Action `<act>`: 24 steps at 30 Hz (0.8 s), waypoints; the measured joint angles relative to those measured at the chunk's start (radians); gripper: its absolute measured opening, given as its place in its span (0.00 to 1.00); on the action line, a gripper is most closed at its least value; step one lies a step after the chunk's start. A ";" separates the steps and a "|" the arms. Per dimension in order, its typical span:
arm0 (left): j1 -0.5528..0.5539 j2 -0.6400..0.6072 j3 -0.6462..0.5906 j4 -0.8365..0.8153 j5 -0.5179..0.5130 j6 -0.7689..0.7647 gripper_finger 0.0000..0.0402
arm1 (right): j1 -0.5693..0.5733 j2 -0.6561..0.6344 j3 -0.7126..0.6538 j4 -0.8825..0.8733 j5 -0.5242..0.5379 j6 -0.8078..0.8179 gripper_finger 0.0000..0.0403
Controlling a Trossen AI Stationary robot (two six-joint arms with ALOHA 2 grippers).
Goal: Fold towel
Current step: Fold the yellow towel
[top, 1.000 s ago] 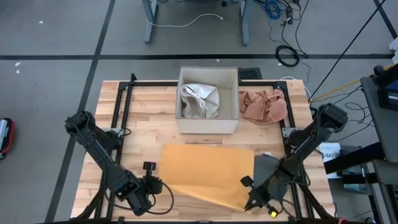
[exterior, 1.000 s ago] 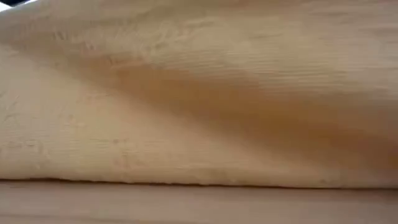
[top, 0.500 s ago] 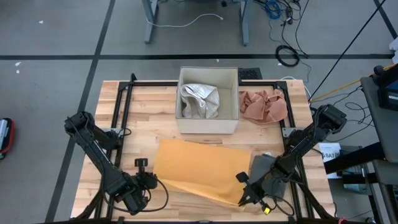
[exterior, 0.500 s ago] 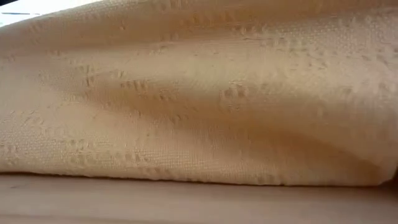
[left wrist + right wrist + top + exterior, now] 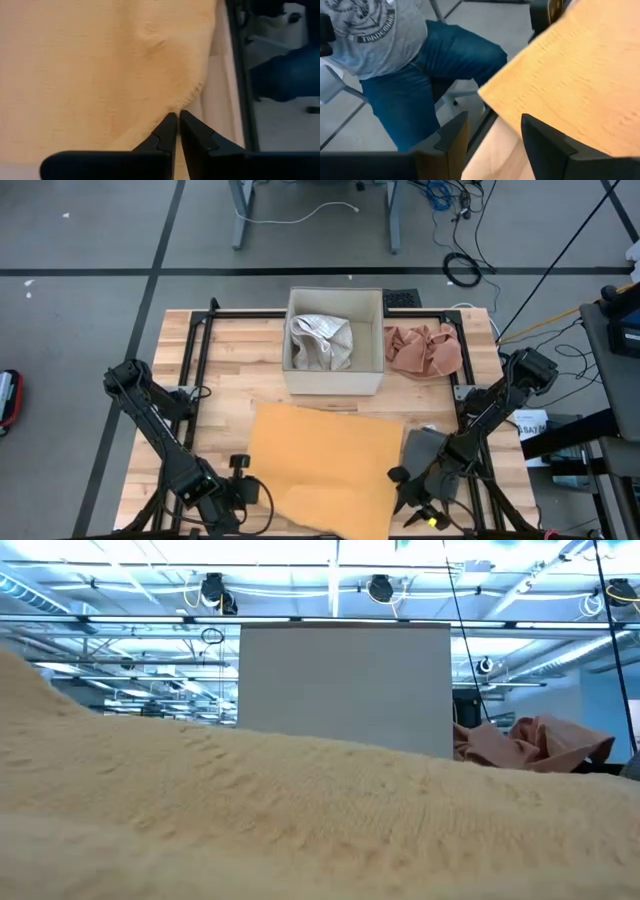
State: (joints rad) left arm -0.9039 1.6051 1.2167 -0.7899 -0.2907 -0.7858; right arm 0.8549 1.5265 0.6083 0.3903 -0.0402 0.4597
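The yellow-orange towel is spread out over the wooden table, and its near edge reaches the table's front. In the low view the towel fills the foreground. My left gripper stands at its left edge. Its fingers are all but shut, with their tips at the towel's hem. My right gripper is at the towel's right side near the front. It is open, and a towel corner shows just past its fingers. My left gripper's fingertips meet the towel's hem only at their free ends, slanting down from the table's left. I cannot tell whether they still pinch the cloth or merely stand against it. The towel's hem is raised off the table there.
A white box holding a pale cloth stands at the far middle, with a crumpled pink cloth to its right. Black frame rails run along the table's sides. A seated person is beyond the front edge.
The towel's near part, which was held up in front of the low camera, has come down and spread toward the table's front edge. The low view now looks over it to the box.
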 joint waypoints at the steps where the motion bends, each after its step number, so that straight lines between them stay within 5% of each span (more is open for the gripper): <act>1: 0.000 0.000 0.000 -0.005 0.002 -0.003 0.08 | 0.000 0.000 0.000 -0.010 0.001 0.006 0.42; 13: -0.001 0.000 0.000 -0.402 0.119 -0.308 0.09 | -0.018 0.000 0.000 -0.080 0.057 0.002 0.37; 24: 0.074 0.000 0.000 -0.038 -0.368 0.121 0.09 | -0.083 0.000 0.000 -0.110 0.098 -0.036 0.36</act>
State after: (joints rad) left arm -0.8298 1.6054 1.2171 -0.8279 -0.6585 -0.6650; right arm 0.7722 1.5265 0.6083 0.2802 0.0578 0.4239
